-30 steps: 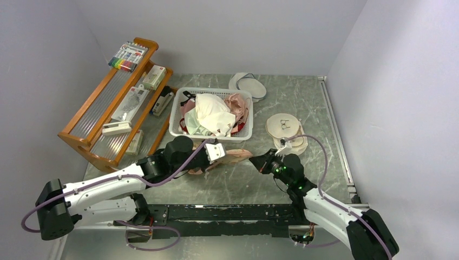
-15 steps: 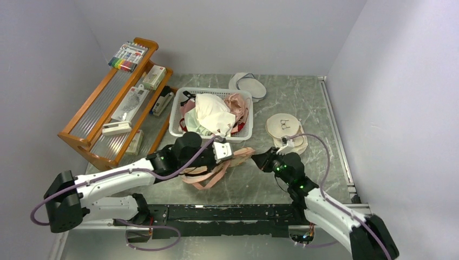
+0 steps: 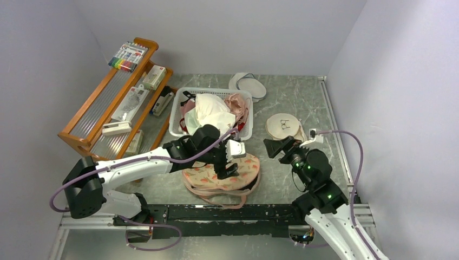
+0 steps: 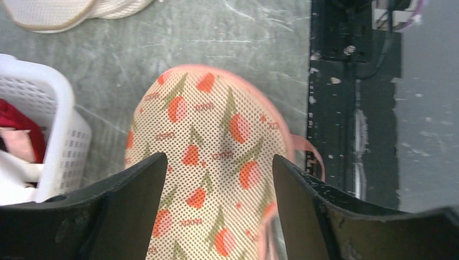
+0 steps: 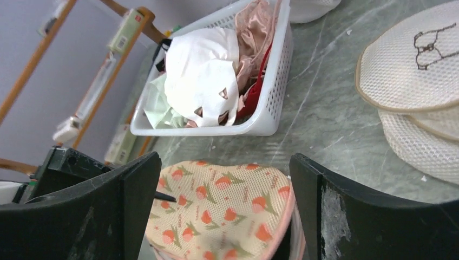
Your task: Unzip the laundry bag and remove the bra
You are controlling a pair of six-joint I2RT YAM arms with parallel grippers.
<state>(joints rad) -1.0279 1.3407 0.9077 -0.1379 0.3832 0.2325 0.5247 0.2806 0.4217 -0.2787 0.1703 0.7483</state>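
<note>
grey marble tabletop [image 3: 303, 97], flowered bag lying free

laundry bag [image 3: 243, 169] lies flat just in front of the white basket [image 3: 211, 90]. left jaws hang spread wide just above it, gripping nothing; right jaws, also spread, stand empty to its right.

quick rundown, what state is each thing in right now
peach floral mesh laundry bag: lying on the table, held by nothing, zip state unclear
left pincer: open, over the bag
right pincer: open, clear of the bag
white plastic basket: heaped with garments
white round mesh pouches: stacked flat beside the basket
black bra: not visible
</note>
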